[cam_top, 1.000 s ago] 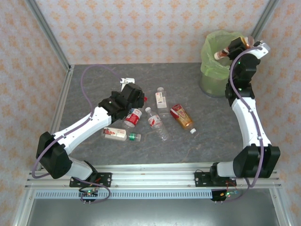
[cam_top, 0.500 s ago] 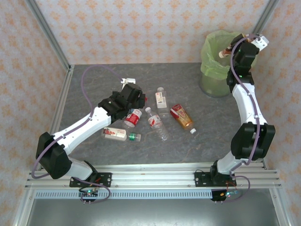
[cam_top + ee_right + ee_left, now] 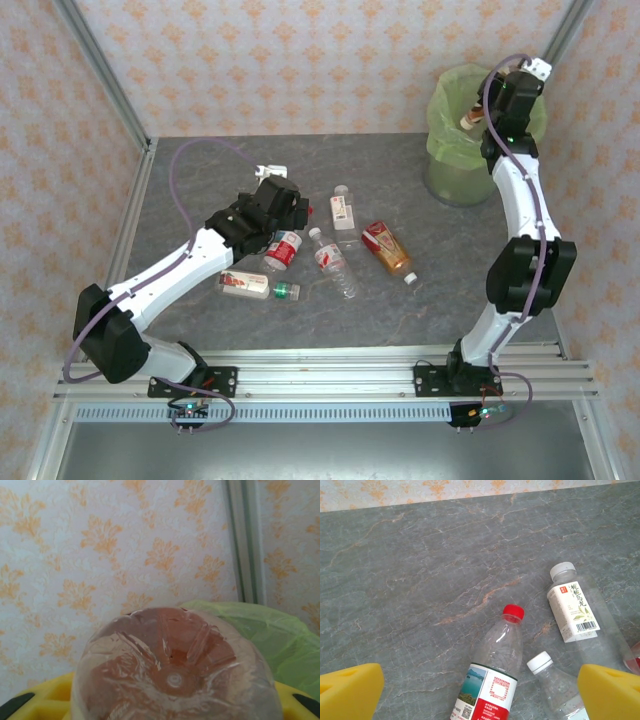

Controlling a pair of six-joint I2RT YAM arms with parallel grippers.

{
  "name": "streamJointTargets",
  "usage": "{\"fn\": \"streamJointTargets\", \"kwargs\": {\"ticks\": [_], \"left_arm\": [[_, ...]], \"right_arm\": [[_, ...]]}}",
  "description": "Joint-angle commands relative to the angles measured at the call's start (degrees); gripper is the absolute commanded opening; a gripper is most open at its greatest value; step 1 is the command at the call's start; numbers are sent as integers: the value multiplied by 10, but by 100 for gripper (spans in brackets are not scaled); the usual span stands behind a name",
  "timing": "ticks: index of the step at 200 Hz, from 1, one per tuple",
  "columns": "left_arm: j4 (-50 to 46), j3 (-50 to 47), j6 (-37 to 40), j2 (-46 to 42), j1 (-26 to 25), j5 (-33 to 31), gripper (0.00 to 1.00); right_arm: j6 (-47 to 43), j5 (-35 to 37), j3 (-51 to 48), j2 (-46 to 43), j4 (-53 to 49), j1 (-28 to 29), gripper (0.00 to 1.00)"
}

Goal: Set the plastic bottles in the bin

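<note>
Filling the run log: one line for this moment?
left claw open over red-cap bottle | right claw holding brown bottle above bin

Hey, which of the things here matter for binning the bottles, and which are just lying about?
Job: bin, held brown bottle, red-cap bottle, white-label bottle, clear bottle, orange bottle, green-cap bottle.
Not job: wallpaper, metal rail.

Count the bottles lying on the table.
5: green-capped one nearest the arms; red-labelled one beside the left gripper; clear white-capped one mid-table; white-labelled one behind it; brown-orange one rightmost. The left arm may hide more.
</note>
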Motion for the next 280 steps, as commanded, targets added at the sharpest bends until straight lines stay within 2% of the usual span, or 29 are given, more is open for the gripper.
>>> {"fn": "streamJointTargets", "kwargs": {"ticks": [1, 38, 69, 101, 121, 148, 165, 215, 240, 255, 280], "left_arm": [[8, 3, 8, -15, 1, -2, 100], [9, 3, 9, -14, 1, -2, 100], [13, 0, 14, -15, 1, 10, 100], [1, 5, -10, -22, 0, 42, 100], [-17, 11, -35, -21, 0, 52, 100], [-47, 8, -79, -21, 1, 48, 100], [-50, -15, -106, -30, 1, 36, 100], [-56, -70, -166, -63, 9, 8, 100], [-55, -89, -184, -76, 14, -3, 100], [-58, -98, -193, -82, 17, -6, 100], [-64, -112, -207, -90, 26, -8, 100]], "right_arm": [[-27, -37, 38, 19, -54, -1, 0], [-17, -29, 49, 41, -47, -1, 1], [-2, -78, 86, 82, -58, -1, 16], [16, -86, 165, 132, -114, 0, 33], [12, -83, 173, 138, -122, 0, 40], [-1, -75, 154, 130, -116, 0, 47], [-9, -76, 145, 124, -112, 0, 55], [-19, -81, 107, 87, -87, 0, 71], [-37, -91, 80, 55, -75, 0, 82], [-45, -92, 60, 33, -66, 0, 100], [-54, -86, 26, -8, -48, 0, 99]]}}
